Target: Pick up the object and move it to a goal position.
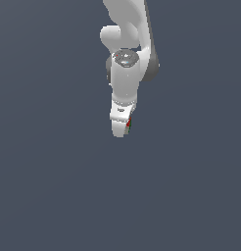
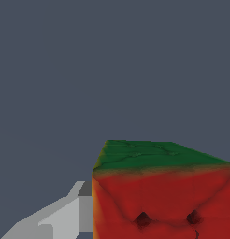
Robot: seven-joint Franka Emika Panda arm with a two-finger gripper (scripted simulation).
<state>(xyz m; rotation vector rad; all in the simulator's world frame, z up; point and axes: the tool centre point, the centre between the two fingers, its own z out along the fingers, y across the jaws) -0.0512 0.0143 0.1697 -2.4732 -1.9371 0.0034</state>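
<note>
The white, smooth-bodied robot arm (image 1: 126, 59) hangs from the top of the exterior view, with its white gripper (image 1: 123, 128) pointing downward against a uniform dark grey-blue background.

The small cube-like block with a red dark-spotted face and a green side (image 1: 129, 124) sits at the gripper tip, on the side toward the exterior view's right. Only a thin sliver of red and green shows there, so no long axis can be determined. In the wrist view the block (image 2: 159, 196) fills the near corner of the picture: the red face with two dark spots faces the camera, and the green face adjoins it along one edge.

One pale grey finger (image 2: 61, 217) lies flush against the block's side. The second finger is not visible. The jaws are clamped on the block.

The surroundings are flat dark grey-blue throughout. No surface edge, wall or horizon can be distinguished.
</note>
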